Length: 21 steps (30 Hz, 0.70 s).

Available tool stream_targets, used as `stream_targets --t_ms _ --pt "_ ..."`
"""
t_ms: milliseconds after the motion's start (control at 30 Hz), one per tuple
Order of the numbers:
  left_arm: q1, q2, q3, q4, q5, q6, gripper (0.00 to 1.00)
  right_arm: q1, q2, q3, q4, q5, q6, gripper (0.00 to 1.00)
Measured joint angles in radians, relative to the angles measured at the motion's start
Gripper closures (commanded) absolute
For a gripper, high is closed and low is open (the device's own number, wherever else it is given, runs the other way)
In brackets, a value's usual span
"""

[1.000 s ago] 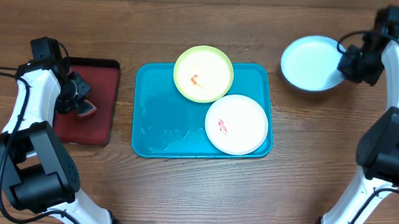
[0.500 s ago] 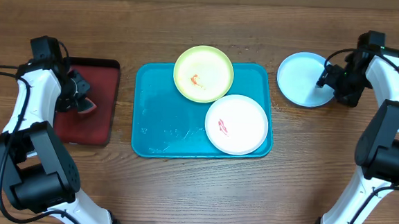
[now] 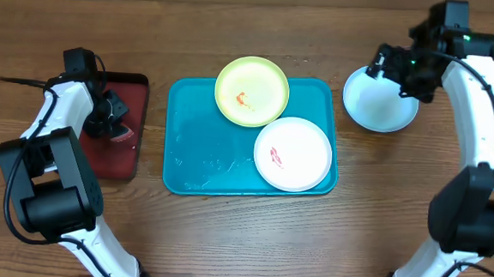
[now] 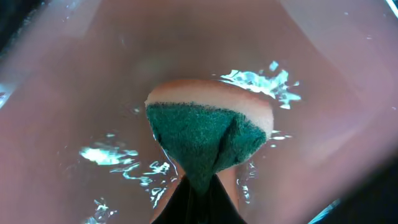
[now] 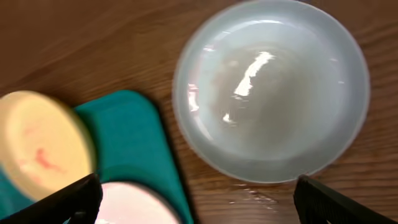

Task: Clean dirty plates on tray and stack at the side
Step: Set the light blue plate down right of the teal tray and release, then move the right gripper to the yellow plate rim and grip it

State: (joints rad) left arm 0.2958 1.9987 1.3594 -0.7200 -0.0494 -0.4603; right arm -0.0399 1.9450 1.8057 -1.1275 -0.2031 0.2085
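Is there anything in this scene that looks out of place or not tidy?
Yes. The yellow-green plate sits out of place, overhanging the far rim of the turquoise tray instead of lying fully inside. It and the white plate carry red smears. What look like wet streaks mark the tray's bare floor.

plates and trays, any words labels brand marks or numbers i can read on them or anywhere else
None: no readable text in any view. The light blue plate, yellow-green plate, white plate, turquoise tray, dark red tray and sponge are all plain. The red marks on the yellow-green and white plates are smears, not lettering.
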Motion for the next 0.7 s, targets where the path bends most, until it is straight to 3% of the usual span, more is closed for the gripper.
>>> stream_targets --t_ms 233,500,700 --pt "0.0 0.005 0.004 -0.014 -0.028 0.0 0.96 0.151 -0.016 0.002 0.043 -0.003 -0.025 0.0" --pt "0.005 -0.003 0.145 -0.221 -0.058 0.0 0.96 0.269 -0.016 0.002 0.132 0.002 -0.037 0.0" --pt "0.006 -0.098 0.2 -0.293 -0.058 0.0 0.96 0.311 0.003 -0.025 0.204 0.052 -0.029 0.0"
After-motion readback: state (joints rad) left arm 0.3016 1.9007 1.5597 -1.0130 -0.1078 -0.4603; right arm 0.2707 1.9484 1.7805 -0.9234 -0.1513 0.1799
